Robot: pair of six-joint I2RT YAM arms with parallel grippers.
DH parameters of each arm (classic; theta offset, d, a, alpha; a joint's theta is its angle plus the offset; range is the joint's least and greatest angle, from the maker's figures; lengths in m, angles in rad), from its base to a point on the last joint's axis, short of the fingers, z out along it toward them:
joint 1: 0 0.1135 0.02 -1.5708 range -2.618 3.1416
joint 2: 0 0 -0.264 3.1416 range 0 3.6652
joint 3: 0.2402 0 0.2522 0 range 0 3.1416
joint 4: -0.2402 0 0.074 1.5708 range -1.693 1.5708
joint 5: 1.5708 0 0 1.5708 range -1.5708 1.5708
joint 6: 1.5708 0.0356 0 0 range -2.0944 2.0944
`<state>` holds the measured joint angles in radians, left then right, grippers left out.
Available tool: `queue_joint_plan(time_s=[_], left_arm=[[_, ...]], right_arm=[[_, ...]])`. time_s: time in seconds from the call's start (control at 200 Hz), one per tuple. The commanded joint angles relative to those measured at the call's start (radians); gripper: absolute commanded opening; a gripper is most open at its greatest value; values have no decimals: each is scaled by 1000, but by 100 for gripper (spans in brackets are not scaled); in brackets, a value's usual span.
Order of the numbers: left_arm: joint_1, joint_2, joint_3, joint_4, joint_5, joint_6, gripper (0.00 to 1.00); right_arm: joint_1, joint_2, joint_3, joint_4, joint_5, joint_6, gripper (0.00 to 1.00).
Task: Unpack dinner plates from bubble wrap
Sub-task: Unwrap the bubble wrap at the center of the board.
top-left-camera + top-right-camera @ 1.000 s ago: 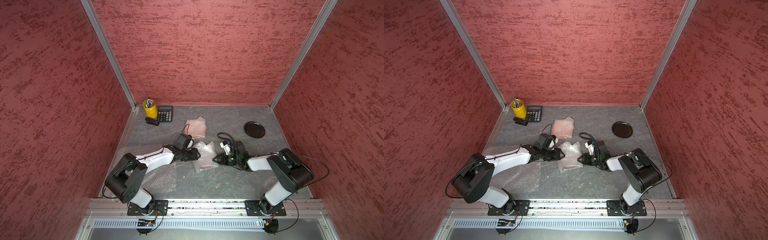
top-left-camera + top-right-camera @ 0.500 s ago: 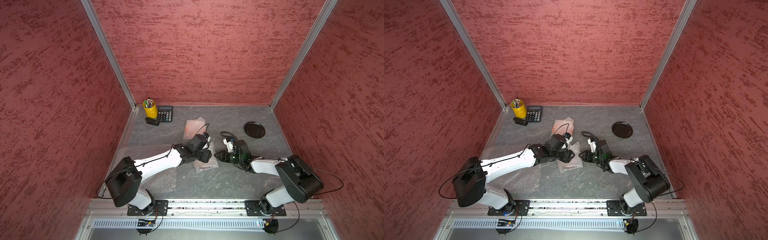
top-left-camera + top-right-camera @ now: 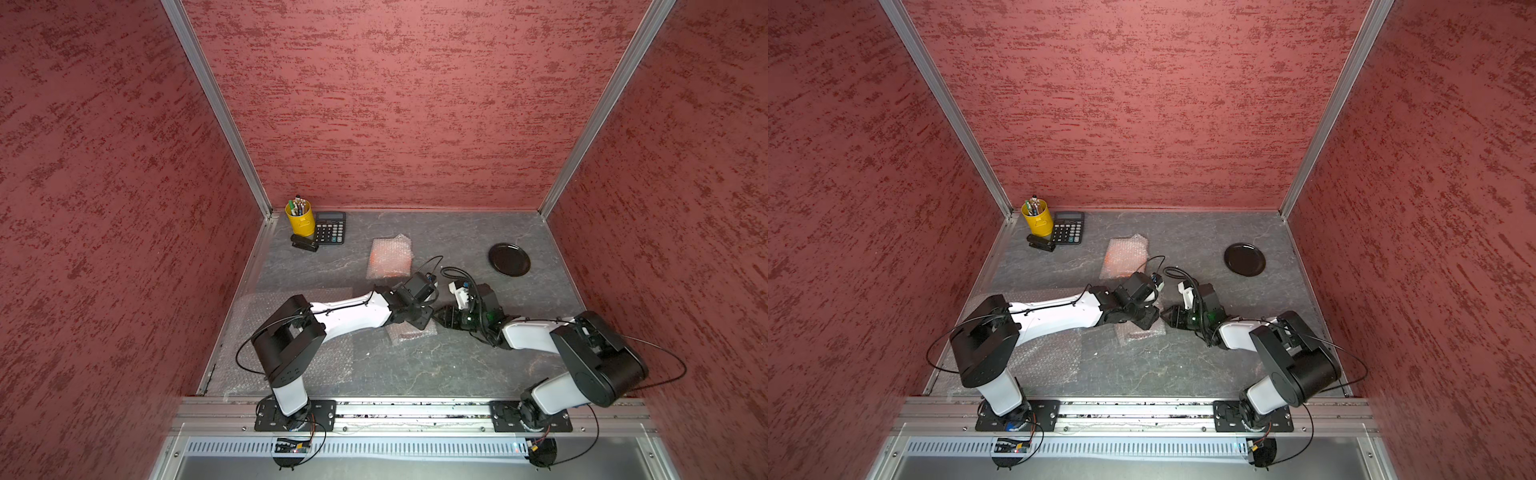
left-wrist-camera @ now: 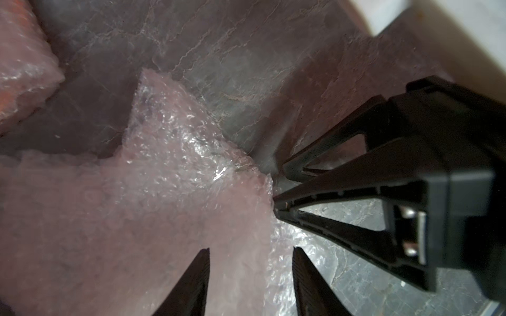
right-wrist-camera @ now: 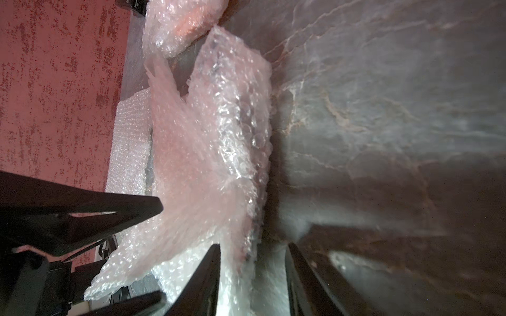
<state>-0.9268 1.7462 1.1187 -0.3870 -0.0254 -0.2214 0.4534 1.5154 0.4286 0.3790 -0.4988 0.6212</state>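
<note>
A black dinner plate [image 3: 509,259] [image 3: 1244,259] lies bare at the back right. Behind the arms sits a bundle of bubble wrap [image 3: 390,257] [image 3: 1124,256] with orange showing through. A second, pinkish bundle [image 3: 411,330] [image 3: 1140,330] [image 4: 153,191] [image 5: 208,153] lies mid-table; what it holds is hidden. My left gripper [image 3: 428,322] [image 4: 250,251] hangs over its right end, jaws apart with wrap between them. My right gripper [image 3: 440,320] [image 5: 253,246] faces it tip to tip, jaws apart astride the bundle's edge.
A flat bubble wrap sheet [image 3: 332,357] [image 3: 1050,353] is spread at the front left under the left arm. A yellow pen cup [image 3: 300,218], a calculator [image 3: 329,227] and a small black item [image 3: 304,243] stand in the back left corner. Red walls close in three sides.
My left arm has reached to the right across the middle bundle until its gripper meets the right one. The right gripper has stayed at the bundle's right edge.
</note>
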Motion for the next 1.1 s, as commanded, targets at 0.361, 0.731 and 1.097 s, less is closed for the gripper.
queue_joint_plan(time_s=[0.361, 0.731, 1.097], left_arm=[[-14, 46, 28, -15, -65, 23, 33], [-41, 28, 13, 3, -126, 16, 10], [-33, -26, -36, 59, -117, 4, 0]], right_arm=[[-4, 15, -7, 58, -5, 29, 41], [-4, 59, -1, 112, -35, 55, 41], [-5, 130, 10, 168, -44, 108, 35]])
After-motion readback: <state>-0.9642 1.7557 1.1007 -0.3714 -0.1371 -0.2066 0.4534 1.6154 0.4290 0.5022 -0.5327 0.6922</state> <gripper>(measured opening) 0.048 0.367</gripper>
